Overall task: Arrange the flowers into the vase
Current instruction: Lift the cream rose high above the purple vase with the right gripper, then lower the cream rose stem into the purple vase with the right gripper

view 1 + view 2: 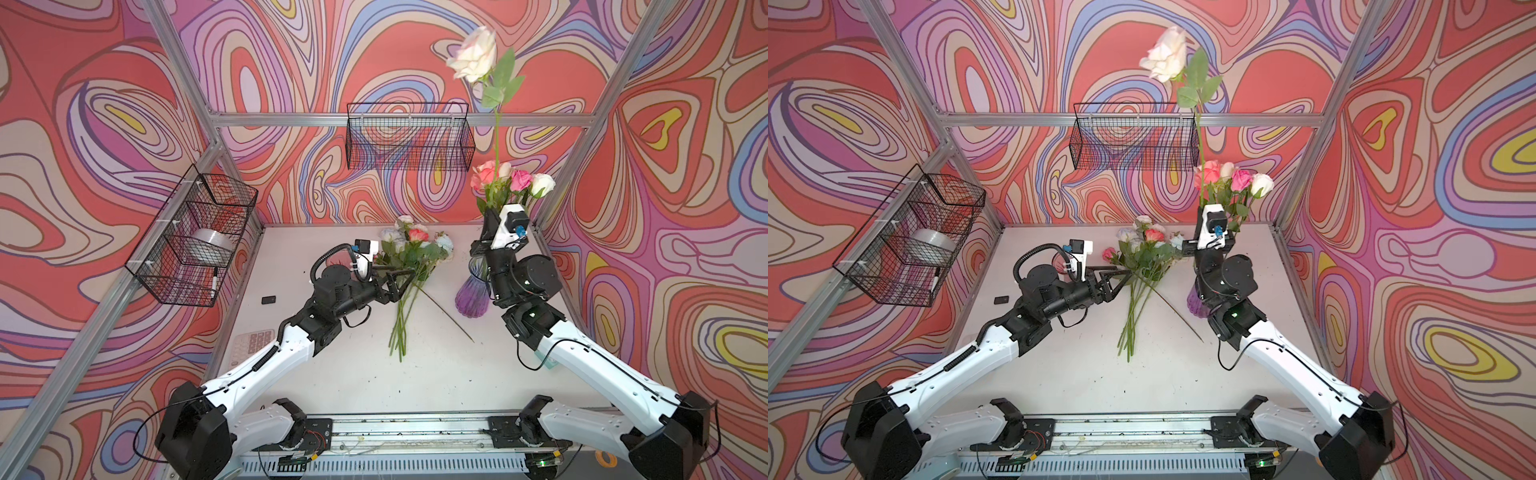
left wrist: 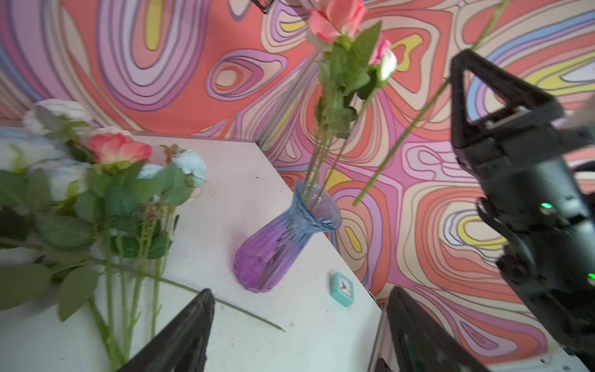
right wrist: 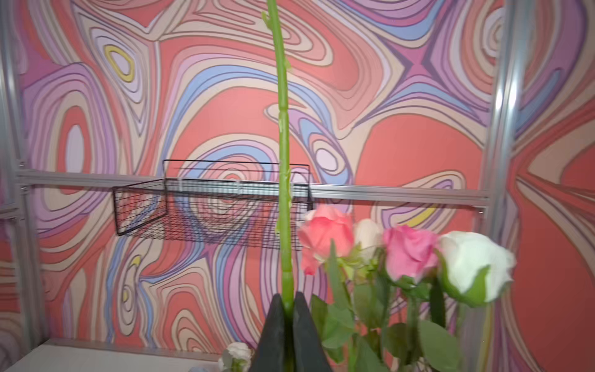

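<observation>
Step in hand, we judge: insertion. We grip a rose point(image 1: 473, 54) by its stem in the clenched right gripper point(image 3: 288, 306), the stem end near the vase point(image 2: 283, 238) mouth but not in. Four blooms point(image 3: 409, 251) stand inside. The left gripper point(image 2: 299, 291) gapes empty by the pile point(image 1: 409, 257). Next, likely: centre, lower, release.

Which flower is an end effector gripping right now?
The tall cream rose: the right end effector pinches its stem, holding it upright in the air. The others stand in the vase or lie on the table.
</observation>
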Controlling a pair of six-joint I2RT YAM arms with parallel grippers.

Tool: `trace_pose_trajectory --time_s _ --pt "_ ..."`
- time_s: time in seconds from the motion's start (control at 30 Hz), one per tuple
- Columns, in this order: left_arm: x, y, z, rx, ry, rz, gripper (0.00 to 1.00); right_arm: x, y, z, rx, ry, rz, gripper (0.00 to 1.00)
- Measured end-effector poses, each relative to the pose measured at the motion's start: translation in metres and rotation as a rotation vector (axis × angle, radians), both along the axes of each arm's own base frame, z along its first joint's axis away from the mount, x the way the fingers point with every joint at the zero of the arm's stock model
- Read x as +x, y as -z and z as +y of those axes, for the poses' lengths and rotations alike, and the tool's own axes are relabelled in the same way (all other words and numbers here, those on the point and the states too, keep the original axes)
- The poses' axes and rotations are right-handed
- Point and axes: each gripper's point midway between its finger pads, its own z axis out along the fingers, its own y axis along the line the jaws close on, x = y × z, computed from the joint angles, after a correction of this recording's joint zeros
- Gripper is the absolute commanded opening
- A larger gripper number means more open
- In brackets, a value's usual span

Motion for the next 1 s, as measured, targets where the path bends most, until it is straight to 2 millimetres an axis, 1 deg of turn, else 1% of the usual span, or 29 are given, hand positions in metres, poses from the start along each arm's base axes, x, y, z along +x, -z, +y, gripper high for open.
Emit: trace_pose_trajectory --time_s 0.07,0.17,0.23,0.3,0.5,0.6,0.73,0.9,1.0 --pt "-0.011 -0.003 -0.013 -0.004 0.063 -0.008 0.84 -0.001 -0.002 -0.017 0.017 0.042 -0.009 0.00" --pt "-0.024 0.003 -0.028 0.005 0.136 0.007 0.84 -0.005 0.000 -0.036 0.041 0.077 -0.016 0.00" --pt "-0.027 0.010 -0.034 0.013 0.164 0.022 0.84 -0.005 0.007 -0.045 0.057 0.096 -0.009 0.00" --pt "-0.028 0.015 -0.037 0.016 0.180 0.039 0.84 -0.002 0.019 -0.053 0.070 0.114 0.009 0.00" --pt "-0.029 0.016 -0.038 0.018 0.192 0.043 0.84 0.009 0.062 -0.062 0.085 0.144 0.087 0.00" --pt "-0.029 0.016 -0.038 0.018 0.191 0.043 0.84 0.017 0.075 -0.064 0.092 0.154 0.112 0.00" --pt "-0.029 0.016 -0.038 0.018 0.191 0.042 0.85 0.023 0.085 -0.064 0.102 0.157 0.126 0.00" --pt "-0.028 0.015 -0.038 0.020 0.186 0.038 0.86 0.023 0.089 -0.064 0.121 0.151 0.121 0.00" --pt "-0.028 0.015 -0.037 0.020 0.182 0.032 0.86 0.024 0.095 -0.065 0.135 0.146 0.128 0.00"
